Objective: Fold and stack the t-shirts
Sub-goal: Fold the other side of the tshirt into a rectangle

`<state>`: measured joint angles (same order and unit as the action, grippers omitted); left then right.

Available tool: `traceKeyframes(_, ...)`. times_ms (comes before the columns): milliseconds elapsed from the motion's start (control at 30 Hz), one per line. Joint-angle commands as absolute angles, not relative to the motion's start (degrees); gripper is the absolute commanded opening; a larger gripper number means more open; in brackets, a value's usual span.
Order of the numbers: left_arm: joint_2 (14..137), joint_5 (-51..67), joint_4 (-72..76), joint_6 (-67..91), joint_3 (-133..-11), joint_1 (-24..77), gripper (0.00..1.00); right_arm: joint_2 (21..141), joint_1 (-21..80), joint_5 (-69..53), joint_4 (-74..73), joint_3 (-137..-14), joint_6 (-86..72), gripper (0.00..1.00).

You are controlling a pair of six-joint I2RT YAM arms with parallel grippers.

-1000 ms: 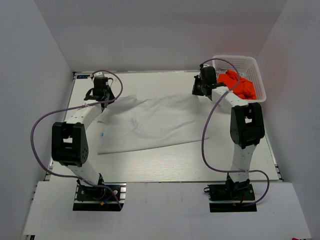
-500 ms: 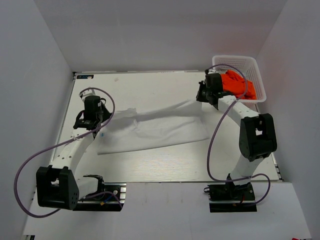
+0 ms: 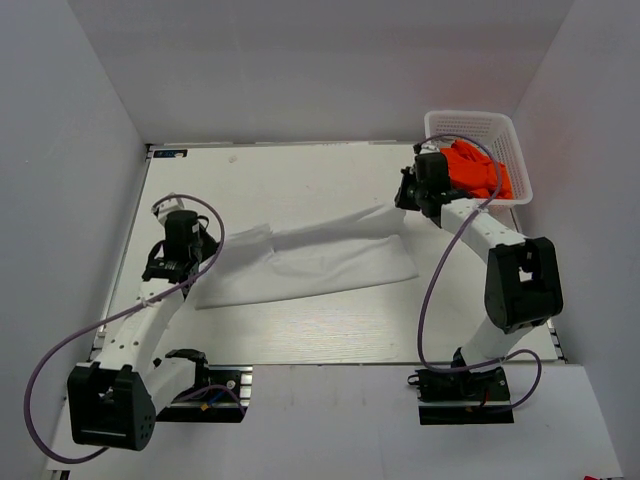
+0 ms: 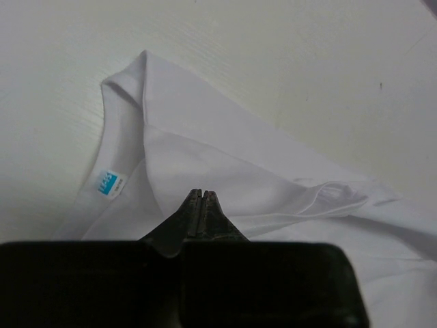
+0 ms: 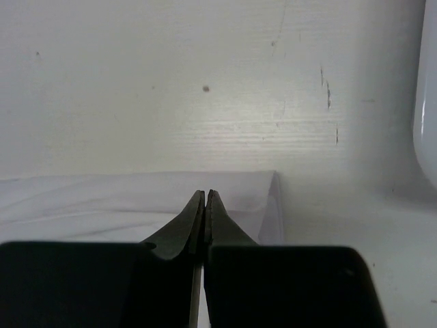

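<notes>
Both pairs of jaws stay clenched on the white shirt (image 3: 330,262). The left arm (image 3: 140,325) has drawn back toward 6 o'clock, dragging cloth along.

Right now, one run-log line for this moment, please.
left end effector: shut on white t-shirt | right end effector: shut on same shirt | orange t-shirt: in basket

Overhead view, two close wrist views
</notes>
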<state>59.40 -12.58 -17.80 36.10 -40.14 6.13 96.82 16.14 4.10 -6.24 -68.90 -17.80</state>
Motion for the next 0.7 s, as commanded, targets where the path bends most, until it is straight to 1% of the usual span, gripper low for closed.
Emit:
traceKeyframes(0, 56.08, -8.8, -19.42, 38.23, -35.52, 6.33, 0.0, 92.56, 15.82, 4.31, -5.28, -64.79, -20.11, 0.0)
traceKeyframes(33, 56.07, -7.48, -19.42, 39.89, -32.72, 6.33, 0.0, 91.85, 15.91, 4.13, -4.84, -60.95, -20.74, 0.0)
traceKeyframes(67, 55.47, -7.47, -19.42, 40.86, -31.3, 6.33, 0.0, 91.67, 15.91, 4.3, -4.4, -59.34, -22.22, 0.1)
traceKeyframes(100, 55.46, -7.47, -21.43, 42.35, -29.98, 6.33, 0.0, 90.71, 15.91, 4.83, -3.52, -56.54, -23.11, 0.13)
traceKeyframes(133, 55.46, -7.47, -22.66, 43.67, -28.14, 6.33, 0.0, 90.36, 15.91, 4.83, -3.08, -53.64, -23.64, 0.13)
traceKeyframes(167, 55.46, -7.47, -23.98, 45.86, -27.6, 6.33, 0.0, 90.0, 15.91, 5.7, -2.9, -52.31, -25.3, 0.23)
traceKeyframes(200, 55.46, -8.17, -28.34, 47.27, -27.6, 6.33, 0.0, 89.83, 15.73, 5.97, -3.16, -50.21, -25.75, 0.3)
traceKeyframes(233, 56.07, -8.17, -30.74, 48.59, -28.12, 6.33, 0.24, 89.56, 15.65, 6.06, -3.77, -48.88, -25.93, 0.33)
traceKeyframes(267, 56.07, -8.78, -32.94, 50.17, -28.73, 6.33, 0.43, 89.04, 15.73, 6.85, -4.91, -47.91, -26.36, 0.36)
traceKeyframes(300, 56.07, -8.79, -36.87, 50.71, -30.05, 6.33, 0.59, 87.64, 15.82, 7.12, -5.44, -47.38, -26.45, 0.52)
traceKeyframes(333, 56.07, -8.79, -38.39, 50.71, -30.84, 6.33, 0.74, 85.71, 15.82, 7.03, -6.58, -47.11, -26.02, 0.59)
traceKeyframes(367, 54.94, -8.79, -39.45, 51.23, -31.55, 6.33, 1.0, 84.74, 15.73, 7.9, -7.03, -46.41, -26.1, 0.68)
traceKeyframes(400, 54.93, -8.79, -40.33, 51.24, -33.12, 6.33, 1.0, 83.77, 15.82, 8.26, -7.47, -46.32, -26.02, 0.81)
traceKeyframes(433, 54.06, -8.79, -40.95, 51.24, -34.0, 6.33, 1.0, 80.98, 15.65, 8.52, -7.64, -46.41, -25.84, 0.9)
traceKeyframes(533, 53.26, -7.74, -40.27, 50.19, -37.7, 6.33, 1.0, 78.67, 16.0, 7.57, -8.17, -47.8, -24.79, 0.9)
traceKeyframes(600, 54.04, -6.25, -35.18, 48.79, -38.84, 6.33, 1.0, 78.84, 16.26, 3.09, -6.78, -49.99, -24.17, 0.9)
traceKeyframes(667, 57.82, -3.35, -28.87, 47.29, -39.37, 6.33, 1.0, 81.02, 16.69, 0.89, -4.33, -50.97, -23.29, 0.9)
